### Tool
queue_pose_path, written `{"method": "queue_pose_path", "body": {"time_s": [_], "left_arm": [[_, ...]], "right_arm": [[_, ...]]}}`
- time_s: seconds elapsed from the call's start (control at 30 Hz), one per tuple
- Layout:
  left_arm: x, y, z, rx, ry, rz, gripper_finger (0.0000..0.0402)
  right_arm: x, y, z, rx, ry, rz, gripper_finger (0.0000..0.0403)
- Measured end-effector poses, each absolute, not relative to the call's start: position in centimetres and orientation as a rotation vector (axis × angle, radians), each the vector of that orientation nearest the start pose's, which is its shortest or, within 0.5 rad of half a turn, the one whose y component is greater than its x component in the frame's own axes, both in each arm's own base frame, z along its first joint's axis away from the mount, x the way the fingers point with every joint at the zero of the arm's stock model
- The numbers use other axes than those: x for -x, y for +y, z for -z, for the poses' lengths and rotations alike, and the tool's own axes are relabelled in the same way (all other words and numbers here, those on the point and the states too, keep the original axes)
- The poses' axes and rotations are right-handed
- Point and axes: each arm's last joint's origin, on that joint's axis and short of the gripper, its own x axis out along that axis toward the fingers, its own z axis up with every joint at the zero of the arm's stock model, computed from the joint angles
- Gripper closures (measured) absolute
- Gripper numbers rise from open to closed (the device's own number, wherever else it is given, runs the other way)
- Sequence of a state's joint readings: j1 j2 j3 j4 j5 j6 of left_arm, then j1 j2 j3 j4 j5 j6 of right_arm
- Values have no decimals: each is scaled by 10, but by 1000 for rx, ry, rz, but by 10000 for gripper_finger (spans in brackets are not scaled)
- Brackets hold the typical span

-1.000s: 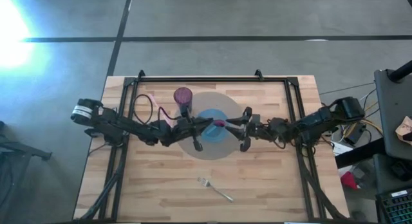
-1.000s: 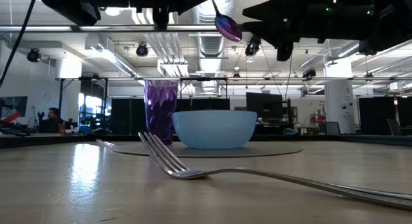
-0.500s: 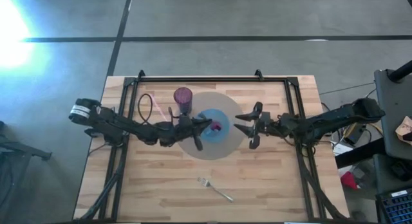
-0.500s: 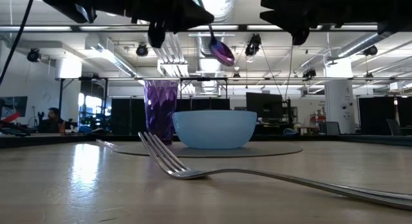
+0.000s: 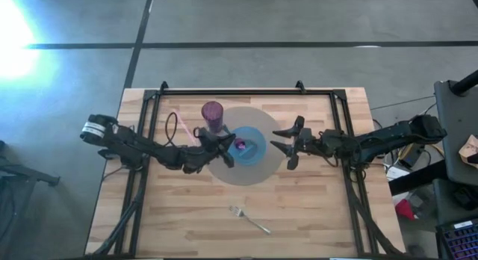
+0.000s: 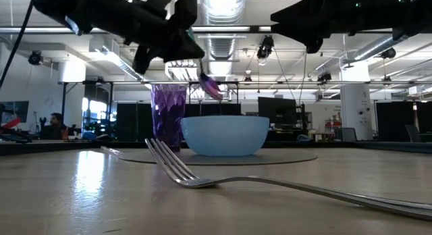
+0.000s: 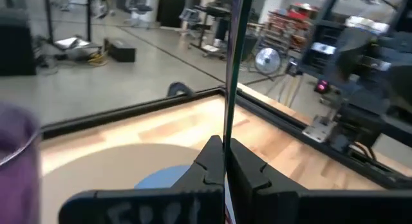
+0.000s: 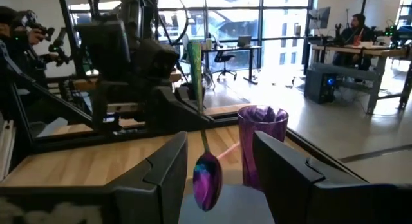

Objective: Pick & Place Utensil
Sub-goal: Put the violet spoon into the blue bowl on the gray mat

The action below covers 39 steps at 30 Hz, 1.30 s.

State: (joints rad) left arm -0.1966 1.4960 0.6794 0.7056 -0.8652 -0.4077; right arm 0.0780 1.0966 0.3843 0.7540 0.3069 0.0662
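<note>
The purple spoon (image 6: 210,87) hangs bowl-down just above the light blue bowl (image 5: 247,145), its thin handle clamped in the left pincer (image 5: 222,149), whose fingers (image 7: 248,169) are pressed tight against it. In the right wrist view the spoon's glossy purple head (image 8: 207,172) dangles over the bowl's rim, not touching it. The bowl sits on a round grey mat (image 5: 270,163) in the middle of the wooden counter (image 5: 187,215), toward the far edge. A purple tumbler (image 5: 213,114) stands upright on the mat's edge, just beside the bowl on the left arm's side. The right pincer (image 5: 290,143) hovers over the mat's opposite side, close to the bowl, its fingers partly open and holding nothing. A metal fork (image 5: 249,220) lies flat near the counter's near edge, well apart from the mat.
</note>
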Motion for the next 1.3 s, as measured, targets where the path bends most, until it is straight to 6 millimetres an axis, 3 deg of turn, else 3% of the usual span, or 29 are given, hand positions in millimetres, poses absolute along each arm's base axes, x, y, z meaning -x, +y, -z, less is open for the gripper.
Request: {"method": "queue_pose_path", "body": {"time_s": [0.27,0.63,0.87,1.3], "left_arm": [[-273,-57,-200,398,-113,-811,401],[-268,-59,-191,452,-144,-858,401],[-276,-56,-171,484,-158,-925,402],[-304,-54,-155,463,-144,-963,401]], "right_arm": [[-219,8,-228,-48,-46,231,241],[-219,8,-228,-48,-47,231,244],[-219,8,-228,-35,-46,231,243],[-219,8,-228,-34,-45,231,247]]}}
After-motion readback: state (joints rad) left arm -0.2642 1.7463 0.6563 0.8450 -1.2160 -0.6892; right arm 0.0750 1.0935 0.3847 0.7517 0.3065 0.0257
